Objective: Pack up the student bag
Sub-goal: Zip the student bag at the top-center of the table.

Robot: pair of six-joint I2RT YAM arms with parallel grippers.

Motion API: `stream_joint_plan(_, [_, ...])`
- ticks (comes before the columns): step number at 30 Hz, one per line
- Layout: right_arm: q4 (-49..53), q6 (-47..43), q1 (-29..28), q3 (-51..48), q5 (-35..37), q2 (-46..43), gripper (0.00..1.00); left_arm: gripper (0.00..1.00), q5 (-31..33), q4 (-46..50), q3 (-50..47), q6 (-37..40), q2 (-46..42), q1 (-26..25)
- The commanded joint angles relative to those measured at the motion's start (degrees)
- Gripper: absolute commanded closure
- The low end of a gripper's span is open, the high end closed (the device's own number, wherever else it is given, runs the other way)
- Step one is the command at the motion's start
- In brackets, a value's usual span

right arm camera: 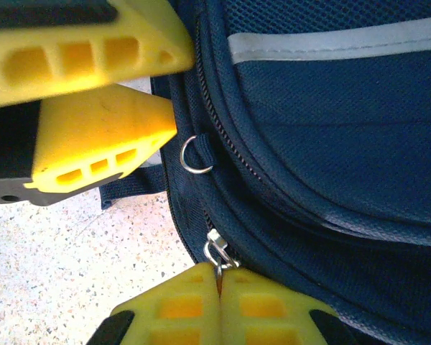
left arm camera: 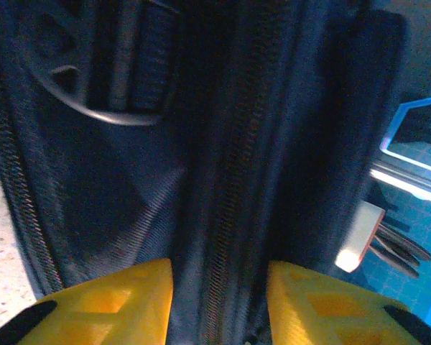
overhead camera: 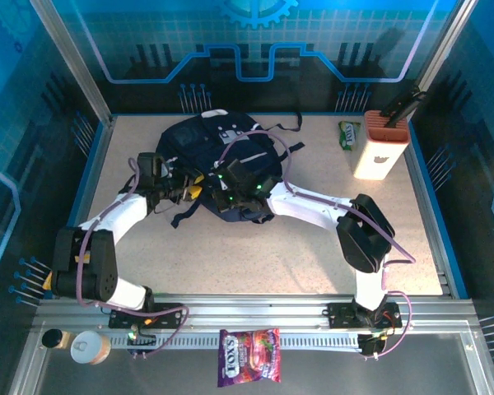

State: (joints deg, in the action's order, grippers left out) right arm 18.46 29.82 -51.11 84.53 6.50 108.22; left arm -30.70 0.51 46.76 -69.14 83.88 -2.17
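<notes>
Student bag flat on the desk, upper centre of the top view, black straps trailing toward the right. Right gripper at the bottom of its wrist view, clenched on a silver zipper pull at the bag's edge. Left gripper low in its wrist view, jaws apart astride a zippered fold of the bag; cannot tell whether squeezing or loose. White box upright at upper right

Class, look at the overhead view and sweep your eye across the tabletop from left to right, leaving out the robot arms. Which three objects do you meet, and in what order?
student bag → green packet → white box with orange top
</notes>
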Motion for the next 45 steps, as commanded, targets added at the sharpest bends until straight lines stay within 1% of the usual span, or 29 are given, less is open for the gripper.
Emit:
stream_joint_plan(1, [-2.46, 0.49, -1.40, 1.72, -2.35, -0.45, 1.00, 0.64, 0.47, -1.19, 1.41, -0.11, 1.01, -0.63])
stream_joint_plan(10, [-2.09, 0.59, -1.37, 0.73, -1.11, -0.78, 1.00, 0.71, 0.73, -3.28, 2.38, -0.30, 3.78, -1.15])
stream_joint_plan(15, [-0.48, 0.33, -0.93, -1.35, 2.59, -1.74, 1.00, 0.84, 1.04, -2.62, 4.72, 1.57, 4.64, -1.08])
stream_joint_plan(17, [0.29, 0.19, -0.33, -3.07, 4.60, -2.65, 1.00, 0.92, 1.69, -1.50, 5.80, 2.70, 4.57, -1.00])
stream_joint_plan(20, [0.79, 0.04, 1.00, -6.14, 6.25, -4.34, 1.00, 1.00, 1.96, -0.52, 6.82, 3.76, 4.38, -0.86])
stream_joint_plan(25, [3.21, 0.45, 4.61, -10.69, 9.08, -6.75, 1.00, 1.00, 1.79, 0.19, 7.30, 4.33, 4.06, -0.20])
stream_joint_plan(29, [2.90, 0.95, 7.85, -12.94, 8.24, -7.33, 1.00, 1.00, 1.58, 0.42, 7.20, 4.34, 3.80, -0.20])
stream_joint_plan(31, [2.99, 0.24, 8.91, -12.52, 7.12, -6.71, 0.98, 1.00, 1.36, 0.45, 7.11, 4.25, 3.59, -0.20])
stream_joint_plan(37, [3.85, -4.44, 9.89, -8.10, -0.76, -2.50, 0.87, 1.00, 0.73, 0.02, 6.50, 3.94, 3.27, -0.20])
stream_joint_plan(40, [5.01, -5.40, 9.91, -5.62, -2.10, -0.03, 0.85, 1.00, -0.33, -1.25, 6.20, 2.92, 3.61, -0.20])
stream_joint_plan(43, [5.57, -5.00, 9.94, -4.50, -1.10, 1.02, 0.85, 1.00, -0.59, -1.56, 6.15, 2.79, 3.74, -0.20])
stream_joint_plan(44, [5.60, -4.66, 9.92, -4.59, -0.37, 0.88, 0.87, 1.00, -0.58, -1.41, 6.15, 2.80, 3.67, -0.20])
stream_joint_plan(45, [5.47, -4.51, 9.99, -4.70, 0.81, 0.55, 0.92, 1.00, -0.51, -1.40, 6.23, 2.87, 3.73, -0.12])
